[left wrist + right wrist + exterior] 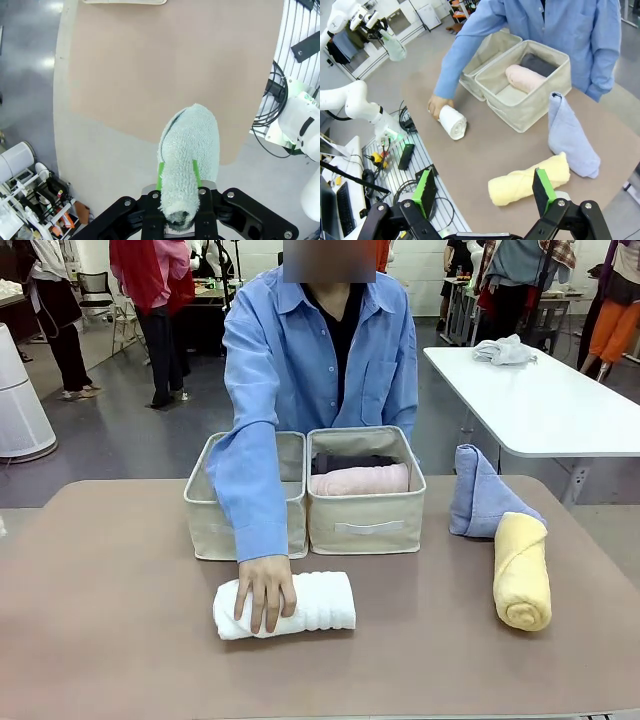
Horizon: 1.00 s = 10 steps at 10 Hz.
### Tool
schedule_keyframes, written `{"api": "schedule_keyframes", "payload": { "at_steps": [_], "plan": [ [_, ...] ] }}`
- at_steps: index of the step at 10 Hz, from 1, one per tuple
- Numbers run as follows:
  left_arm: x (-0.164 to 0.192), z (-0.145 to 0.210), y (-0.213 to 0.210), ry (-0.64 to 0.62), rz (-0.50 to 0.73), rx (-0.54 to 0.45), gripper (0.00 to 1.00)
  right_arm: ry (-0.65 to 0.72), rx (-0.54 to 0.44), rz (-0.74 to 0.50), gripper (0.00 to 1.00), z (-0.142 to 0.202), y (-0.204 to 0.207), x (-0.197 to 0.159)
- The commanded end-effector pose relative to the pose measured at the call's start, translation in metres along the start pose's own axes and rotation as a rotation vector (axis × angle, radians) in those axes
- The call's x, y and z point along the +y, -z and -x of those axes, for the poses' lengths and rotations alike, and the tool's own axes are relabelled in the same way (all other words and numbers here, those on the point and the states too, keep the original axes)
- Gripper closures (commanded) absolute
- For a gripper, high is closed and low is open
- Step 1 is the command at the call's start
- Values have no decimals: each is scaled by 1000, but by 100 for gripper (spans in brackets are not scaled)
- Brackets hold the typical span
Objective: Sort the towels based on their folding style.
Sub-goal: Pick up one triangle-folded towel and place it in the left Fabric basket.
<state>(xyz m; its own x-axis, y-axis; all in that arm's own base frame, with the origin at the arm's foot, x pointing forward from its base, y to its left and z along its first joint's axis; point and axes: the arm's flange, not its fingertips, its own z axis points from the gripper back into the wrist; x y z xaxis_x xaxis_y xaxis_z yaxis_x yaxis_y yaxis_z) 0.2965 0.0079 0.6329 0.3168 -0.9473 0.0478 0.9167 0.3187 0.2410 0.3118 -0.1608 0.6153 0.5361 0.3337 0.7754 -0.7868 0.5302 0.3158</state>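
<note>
Left tool (pixel 177 167) clamps pale green cone (pixel 192 135); right tool (pixel 485 172) spread wide. Right bin (pixel 365 525) holds pink roll (pixel 360 480), dark grey roll (pixel 350 461).

surface: brown table (pixel 100 640) | on it: left bin (pixel 210 525), right bin (pixel 365 525), white roll (pixel 325 600), blue cone (pixel 480 500), yellow roll (pixel 522 575)

Person's arm (pixel 245 490) and white roll (pixel 322 602) block the counter's (pixel 100 600) middle before the bins (pixel 365 518); blue cone (pixel 480 502) and yellow roll (pixel 522 575) crowd the right edge; left side bare.
</note>
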Motion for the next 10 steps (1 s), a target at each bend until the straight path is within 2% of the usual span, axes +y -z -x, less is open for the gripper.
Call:
{"api": "schedule_keyframes", "payload": {
  "at_steps": [1,5,8,10],
  "plan": [
    [7,-4,3,-12,-15,-6,81,-11,-12,-10,0,0,1,0],
    [15,-30,-1,49,-19,-26,81,-11,-12,-10,0,0,1,0],
    [30,-89,-16,157,-38,-34,81,-11,-12,-10,0,0,1,0],
    [48,-143,-25,209,-35,-33,81,-11,-12,-10,0,0,1,0]
  ]
}}
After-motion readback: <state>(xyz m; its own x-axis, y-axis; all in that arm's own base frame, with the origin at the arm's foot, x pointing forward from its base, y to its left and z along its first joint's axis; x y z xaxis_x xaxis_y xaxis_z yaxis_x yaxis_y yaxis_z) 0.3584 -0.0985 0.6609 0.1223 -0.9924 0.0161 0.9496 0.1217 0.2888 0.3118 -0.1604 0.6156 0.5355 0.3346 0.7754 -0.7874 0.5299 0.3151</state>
